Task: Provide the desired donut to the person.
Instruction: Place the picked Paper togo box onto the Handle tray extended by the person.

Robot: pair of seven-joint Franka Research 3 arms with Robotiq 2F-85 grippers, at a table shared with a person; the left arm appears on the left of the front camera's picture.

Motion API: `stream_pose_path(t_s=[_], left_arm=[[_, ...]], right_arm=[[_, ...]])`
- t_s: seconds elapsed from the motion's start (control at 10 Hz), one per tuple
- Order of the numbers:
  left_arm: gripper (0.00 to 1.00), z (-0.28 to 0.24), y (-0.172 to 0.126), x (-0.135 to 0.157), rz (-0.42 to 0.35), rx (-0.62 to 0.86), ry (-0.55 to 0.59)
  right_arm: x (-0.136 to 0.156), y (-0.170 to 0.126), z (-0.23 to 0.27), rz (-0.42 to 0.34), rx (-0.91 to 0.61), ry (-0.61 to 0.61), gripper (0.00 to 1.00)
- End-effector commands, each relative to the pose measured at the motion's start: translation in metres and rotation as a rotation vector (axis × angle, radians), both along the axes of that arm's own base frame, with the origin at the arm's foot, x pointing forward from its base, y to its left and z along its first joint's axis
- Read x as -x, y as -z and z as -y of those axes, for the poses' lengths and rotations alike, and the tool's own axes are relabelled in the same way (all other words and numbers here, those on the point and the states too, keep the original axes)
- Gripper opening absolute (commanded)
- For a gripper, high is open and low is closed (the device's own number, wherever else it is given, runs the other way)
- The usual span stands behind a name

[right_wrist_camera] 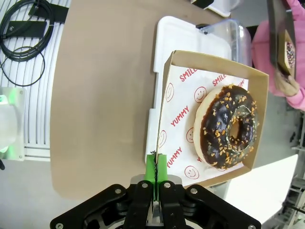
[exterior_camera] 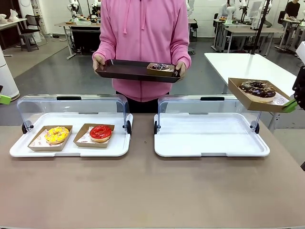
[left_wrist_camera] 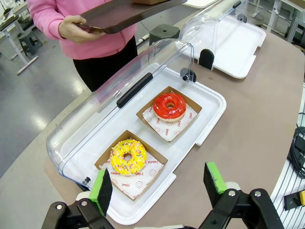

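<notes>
Cardboard tray [right_wrist_camera: 214, 67] with chocolate donut [right_wrist_camera: 214, 138], wall pinched in my right gripper [right_wrist_camera: 156, 164], held above the desk's [exterior_camera: 143, 191] right edge, ready for the person [exterior_camera: 143, 38].

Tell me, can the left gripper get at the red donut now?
Probably yes: the left gripper hangs open and empty, the clear lid is swung back, and nothing covers the red donut.

Bright, even indoor light; faint soft shadows on the table [exterior_camera: 143, 191]. Pale glare streaks the clear lid [left_wrist_camera: 86, 124]. The 2 wrist views bow at the edges.
</notes>
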State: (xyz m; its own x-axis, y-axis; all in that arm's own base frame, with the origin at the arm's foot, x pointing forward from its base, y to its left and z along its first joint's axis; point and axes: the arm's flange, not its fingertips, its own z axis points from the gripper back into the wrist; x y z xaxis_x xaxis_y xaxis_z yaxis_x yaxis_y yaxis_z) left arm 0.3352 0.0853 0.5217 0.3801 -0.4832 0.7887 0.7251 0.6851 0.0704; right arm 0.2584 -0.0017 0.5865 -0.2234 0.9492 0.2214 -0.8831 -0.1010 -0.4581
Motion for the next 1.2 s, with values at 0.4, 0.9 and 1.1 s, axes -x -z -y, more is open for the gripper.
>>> stream_pose_path(t_s=[0.4,0.9,1.1], left_arm=[[1.00,-0.0003,0.0003,-0.0004,-0.001,0.012,0.002],[1.00,-0.0003,0.0003,-0.0004,-0.001,0.012,0.002],[1.00,-0.0003,0.0003,-0.0004,-0.001,0.012,0.002]], right_arm=[[0.0015,0.0010,0.0012,-0.007,0.016,0.002,0.00],[0.0015,0.0010,0.0012,-0.007,0.016,0.002,0.00],[0.0015,0.0010,0.0012,-0.007,0.016,0.002,0.00]])
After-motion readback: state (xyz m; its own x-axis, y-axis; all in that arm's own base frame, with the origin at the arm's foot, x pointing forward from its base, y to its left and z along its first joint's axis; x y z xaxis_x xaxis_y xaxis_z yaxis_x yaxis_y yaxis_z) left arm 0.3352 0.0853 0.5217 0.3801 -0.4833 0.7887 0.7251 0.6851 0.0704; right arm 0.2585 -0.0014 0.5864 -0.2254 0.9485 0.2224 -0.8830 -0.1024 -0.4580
